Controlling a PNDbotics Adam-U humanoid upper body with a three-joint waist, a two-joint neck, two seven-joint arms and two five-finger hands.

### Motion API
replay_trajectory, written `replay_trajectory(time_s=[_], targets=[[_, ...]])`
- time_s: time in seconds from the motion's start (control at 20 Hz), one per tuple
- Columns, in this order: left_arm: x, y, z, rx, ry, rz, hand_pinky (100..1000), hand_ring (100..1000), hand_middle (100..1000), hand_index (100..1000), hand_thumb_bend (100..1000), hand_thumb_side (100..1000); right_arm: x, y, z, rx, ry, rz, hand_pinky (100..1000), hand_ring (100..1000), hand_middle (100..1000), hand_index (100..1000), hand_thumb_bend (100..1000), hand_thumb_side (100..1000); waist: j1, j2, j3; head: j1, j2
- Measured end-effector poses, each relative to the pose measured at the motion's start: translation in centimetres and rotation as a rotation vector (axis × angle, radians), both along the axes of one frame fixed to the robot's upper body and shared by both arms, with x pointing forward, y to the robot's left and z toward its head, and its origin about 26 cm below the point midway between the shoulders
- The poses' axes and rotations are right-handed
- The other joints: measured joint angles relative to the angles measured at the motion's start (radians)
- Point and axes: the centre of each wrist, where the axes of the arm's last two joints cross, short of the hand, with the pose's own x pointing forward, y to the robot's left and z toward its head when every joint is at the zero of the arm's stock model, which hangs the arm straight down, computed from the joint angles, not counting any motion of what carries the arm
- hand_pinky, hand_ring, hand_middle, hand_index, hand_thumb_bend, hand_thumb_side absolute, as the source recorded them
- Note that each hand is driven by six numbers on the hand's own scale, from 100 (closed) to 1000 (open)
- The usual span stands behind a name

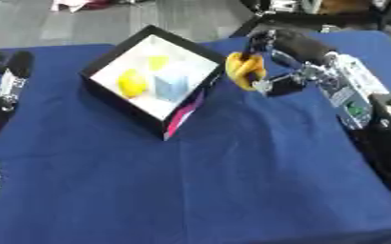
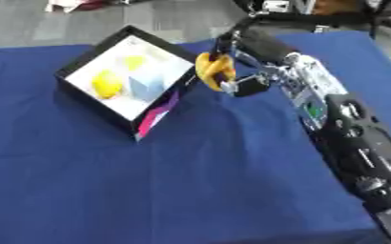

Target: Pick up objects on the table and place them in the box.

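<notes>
A black box [image 1: 124, 103] with a white inside stands at the back left of the blue table. In it lie a yellow lemon-shaped thing [image 1: 132, 83], a small yellow piece [image 1: 157, 62] and a pale blue block [image 1: 171, 86]. My right hand [image 1: 270, 57] reaches in from the right and is shut on a yellow-orange round, twisted object [image 1: 243, 70], held just off the box's right corner, above the cloth. My left hand [image 1: 0, 95] shows at the left edge, beside the box; its fingers are hard to make out.
The blue cloth [image 1: 215, 181] covers the table out to its front edge. My right forearm [image 2: 349, 138] runs along the right side. A pink flap [image 1: 186, 114] hangs at the box's near corner. Grey floor and dark gear lie beyond the far edge.
</notes>
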Motion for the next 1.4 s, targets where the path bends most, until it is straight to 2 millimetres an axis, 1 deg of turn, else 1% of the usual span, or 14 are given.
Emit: replay_trajectory(time_s=[0.1, 0.15, 0.25, 0.4, 0.5, 0.6, 0.65, 0.7, 0.85, 1.0, 1.1, 1.15, 1.25, 1.4], targets=[[0.0, 0.0, 0.0, -0.001, 0.0, -0.005, 828, 621, 610, 844, 736, 708, 0.8, 0.6, 1.0, 0.045, 0.007, 0.001, 802, 674, 319, 453, 100, 203, 0.0, 0.0, 0.008, -0.005, 0.0], [0.0, -0.1, 0.0, -0.002, 0.0, -0.009, 828, 621, 610, 844, 736, 708, 1.4, 1.1, 0.9, 0.062, 0.02, 0.001, 800, 672, 320, 453, 100, 203, 0.0, 0.0, 0.014, -0.009, 0.0], [0.1, -0.4, 0.1, -0.008, -0.002, -0.022, 828, 621, 610, 844, 736, 708, 2.5, 2.1, 0.1, 0.089, 0.055, -0.003, 796, 668, 322, 455, 100, 204, 0.0, 0.0, 0.03, -0.02, 0.0], [0.2, -0.9, 0.3, -0.017, -0.011, -0.046, 828, 622, 610, 843, 735, 708, 4.1, 3.6, -2.2, 0.114, 0.106, -0.025, 798, 675, 346, 479, 100, 203, 0.003, 0.0, 0.057, -0.038, 0.0], [0.2, -1.2, 0.4, -0.022, -0.013, -0.059, 828, 622, 610, 844, 734, 708, 4.9, 4.5, -4.2, 0.122, 0.139, -0.05, 805, 703, 444, 574, 100, 206, 0.008, 0.001, 0.071, -0.049, 0.0], [0.3, -1.5, 0.5, -0.025, -0.014, -0.072, 828, 622, 610, 844, 733, 708, 5.4, 5.2, -5.9, 0.129, 0.158, -0.073, 833, 768, 609, 747, 100, 204, 0.01, 0.001, 0.077, -0.057, 0.0], [0.3, -1.5, 0.5, -0.029, -0.014, -0.075, 828, 622, 610, 844, 734, 708, 5.5, 5.5, -6.6, 0.129, 0.161, -0.079, 864, 820, 748, 854, 100, 201, 0.01, 0.001, 0.078, -0.06, 0.0], [0.3, -1.6, 0.5, -0.031, -0.014, -0.077, 829, 622, 610, 844, 734, 708, 5.6, 5.7, -7.1, 0.121, 0.159, -0.081, 889, 858, 841, 918, 100, 292, 0.01, 0.001, 0.079, -0.061, 0.0], [0.3, -1.6, 0.5, -0.032, -0.014, -0.078, 829, 622, 610, 844, 732, 708, 5.6, 6.2, -7.4, 0.078, 0.13, -0.071, 929, 911, 933, 971, 100, 457, 0.01, 0.001, 0.078, -0.062, 0.0], [0.3, -1.6, 0.5, -0.032, -0.014, -0.079, 829, 622, 610, 845, 731, 709, 5.5, 6.4, -7.0, 0.041, 0.099, -0.067, 952, 944, 980, 997, 100, 510, 0.01, 0.001, 0.072, -0.061, 0.0], [0.3, -1.6, 0.5, -0.033, -0.013, -0.079, 829, 622, 610, 845, 730, 709, 5.4, 6.5, -6.5, 0.029, 0.09, -0.06, 957, 953, 989, 1000, 100, 493, 0.01, 0.001, 0.066, -0.059, 0.0], [0.2, -1.6, 0.5, -0.033, -0.012, -0.078, 829, 622, 610, 845, 729, 710, 5.3, 6.4, -6.2, 0.024, 0.085, -0.058, 952, 946, 980, 997, 100, 367, 0.01, 0.001, 0.062, -0.056, 0.0], [0.2, -1.5, 0.4, -0.033, -0.009, -0.076, 829, 622, 610, 845, 728, 710, 5.0, 6.0, -5.3, 0.04, 0.066, -0.045, 932, 921, 949, 974, 100, 220, 0.01, 0.001, 0.051, -0.049, 0.0], [0.1, -1.4, 0.1, -0.035, 0.0, -0.068, 829, 622, 610, 844, 728, 709, 4.0, 4.4, -3.5, 0.126, 0.024, -0.018, 902, 887, 902, 943, 100, 271, 0.01, 0.001, 0.027, -0.032, 0.0]])
